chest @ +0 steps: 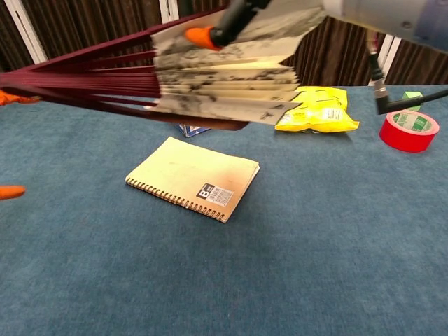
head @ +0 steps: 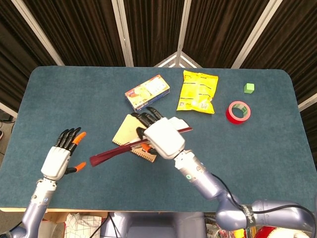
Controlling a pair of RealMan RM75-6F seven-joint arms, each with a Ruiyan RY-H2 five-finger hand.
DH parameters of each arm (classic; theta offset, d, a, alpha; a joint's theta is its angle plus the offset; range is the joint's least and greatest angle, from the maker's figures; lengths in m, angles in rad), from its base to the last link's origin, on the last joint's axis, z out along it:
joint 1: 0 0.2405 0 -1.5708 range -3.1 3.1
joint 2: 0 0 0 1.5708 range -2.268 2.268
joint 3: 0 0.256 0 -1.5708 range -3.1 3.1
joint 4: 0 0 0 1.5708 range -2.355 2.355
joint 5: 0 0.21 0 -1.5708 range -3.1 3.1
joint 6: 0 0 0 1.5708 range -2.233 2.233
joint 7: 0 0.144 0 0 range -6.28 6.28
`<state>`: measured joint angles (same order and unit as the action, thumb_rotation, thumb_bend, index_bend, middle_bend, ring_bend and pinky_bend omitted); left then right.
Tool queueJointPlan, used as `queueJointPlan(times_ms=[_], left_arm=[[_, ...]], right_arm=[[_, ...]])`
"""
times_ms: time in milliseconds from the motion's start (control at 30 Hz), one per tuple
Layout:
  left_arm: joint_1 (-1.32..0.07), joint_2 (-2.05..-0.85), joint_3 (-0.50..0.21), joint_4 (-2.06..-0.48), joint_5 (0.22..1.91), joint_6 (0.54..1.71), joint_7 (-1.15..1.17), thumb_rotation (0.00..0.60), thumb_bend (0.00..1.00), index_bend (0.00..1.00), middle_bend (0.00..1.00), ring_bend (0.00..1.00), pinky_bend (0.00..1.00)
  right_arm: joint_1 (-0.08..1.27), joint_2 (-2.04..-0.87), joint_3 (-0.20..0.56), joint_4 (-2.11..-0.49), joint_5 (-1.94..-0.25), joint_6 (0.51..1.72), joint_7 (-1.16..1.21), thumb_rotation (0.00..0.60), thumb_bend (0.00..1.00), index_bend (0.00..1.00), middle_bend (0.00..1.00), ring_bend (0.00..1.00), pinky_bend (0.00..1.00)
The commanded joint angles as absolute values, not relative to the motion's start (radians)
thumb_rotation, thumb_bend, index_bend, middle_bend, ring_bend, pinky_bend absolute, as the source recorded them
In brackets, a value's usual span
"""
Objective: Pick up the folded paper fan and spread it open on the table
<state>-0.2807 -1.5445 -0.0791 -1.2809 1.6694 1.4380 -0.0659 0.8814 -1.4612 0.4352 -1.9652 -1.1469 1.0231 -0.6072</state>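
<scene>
My right hand [head: 161, 134] holds the paper fan [head: 111, 154] in the air above the middle of the table. The fan's dark red ribs stick out toward my left hand. In the chest view the fan [chest: 217, 77] hangs close to the camera, partly spread, showing cream paper with ink marks, and dark fingers with an orange tip [chest: 203, 33] pinch its top edge. My left hand [head: 62, 153] hovers at the left with fingers apart and holds nothing. It is just short of the rib ends. Only its orange fingertips [chest: 10, 190] show in the chest view.
A spiral notebook [head: 126, 130] lies under the fan. Behind it are a blue and yellow box [head: 147, 92], a yellow snack bag [head: 197, 91], a red tape roll [head: 238, 112] and a green cube [head: 248, 88]. The table [head: 277, 163] is covered in blue cloth.
</scene>
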Motion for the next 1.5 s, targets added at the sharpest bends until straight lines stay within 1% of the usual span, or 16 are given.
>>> queueJointPlan(times_ms=[33, 167, 267, 333, 433, 533, 700, 900, 1167, 1300, 1500], left_arm=[[-0.307, -1.585, -0.073, -1.236, 1.663, 1.405, -0.124, 0.6, 0.12, 0.12, 0.0, 0.0, 0.0], [-0.338, -1.634, -0.072, -1.182, 1.668, 1.388, -0.214, 0.6, 0.12, 0.14, 0.0, 0.0, 0.0], [-0.355, -1.683, -0.08, -1.131, 1.682, 1.417, -0.304, 0.6, 0.12, 0.18, 0.02, 0.0, 0.0], [-0.363, -1.728, -0.088, -1.082, 1.687, 1.449, -0.38, 0.6, 0.14, 0.21, 0.03, 0.0, 0.0], [-0.372, -1.769, -0.089, -1.025, 1.685, 1.461, -0.438, 0.6, 0.18, 0.25, 0.05, 0.0, 0.0], [-0.378, -1.797, -0.085, -0.991, 1.681, 1.465, -0.503, 0.6, 0.25, 0.32, 0.1, 0.0, 0.0], [-0.377, -1.848, -0.095, -0.927, 1.673, 1.512, -0.581, 0.6, 0.39, 0.46, 0.19, 0.0, 0.05], [-0.388, -1.893, -0.094, -0.849, 1.666, 1.518, -0.604, 0.6, 0.46, 0.56, 0.27, 0.0, 0.07], [-0.413, -1.927, -0.102, -0.805, 1.655, 1.51, -0.596, 0.6, 0.48, 0.64, 0.34, 0.0, 0.09], [-0.423, -1.934, -0.113, -0.779, 1.646, 1.521, -0.599, 0.6, 0.48, 0.69, 0.38, 0.0, 0.12], [-0.441, -1.938, -0.141, -0.738, 1.622, 1.533, -0.622, 0.6, 0.48, 0.75, 0.44, 0.04, 0.14]], right_arm=[[0.914, -1.494, 0.447, -1.984, -1.112, 1.039, -0.634, 0.6, 0.47, 0.91, 0.2, 0.24, 0.15], [0.947, -1.52, 0.461, -2.003, -1.08, 1.057, -0.652, 0.6, 0.47, 0.92, 0.2, 0.24, 0.15], [0.965, -1.531, 0.462, -2.016, -1.067, 1.065, -0.663, 0.6, 0.47, 0.92, 0.2, 0.24, 0.15], [0.975, -1.537, 0.458, -2.023, -1.061, 1.074, -0.672, 0.6, 0.47, 0.92, 0.2, 0.24, 0.16], [0.983, -1.544, 0.452, -2.029, -1.057, 1.084, -0.677, 0.6, 0.47, 0.92, 0.2, 0.24, 0.16], [0.989, -1.548, 0.446, -2.033, -1.056, 1.096, -0.679, 0.6, 0.47, 0.92, 0.2, 0.24, 0.16], [0.993, -1.545, 0.441, -2.036, -1.057, 1.111, -0.674, 0.6, 0.47, 0.92, 0.2, 0.24, 0.16], [0.988, -1.53, 0.439, -2.042, -1.055, 1.129, -0.652, 0.6, 0.47, 0.92, 0.2, 0.24, 0.17], [0.979, -1.492, 0.439, -2.062, -1.059, 1.142, -0.634, 0.6, 0.47, 0.92, 0.2, 0.24, 0.17], [0.966, -1.459, 0.442, -2.077, -1.059, 1.152, -0.616, 0.6, 0.47, 0.92, 0.2, 0.25, 0.17], [0.941, -1.402, 0.444, -2.098, -1.062, 1.159, -0.579, 0.6, 0.47, 0.92, 0.2, 0.25, 0.17]])
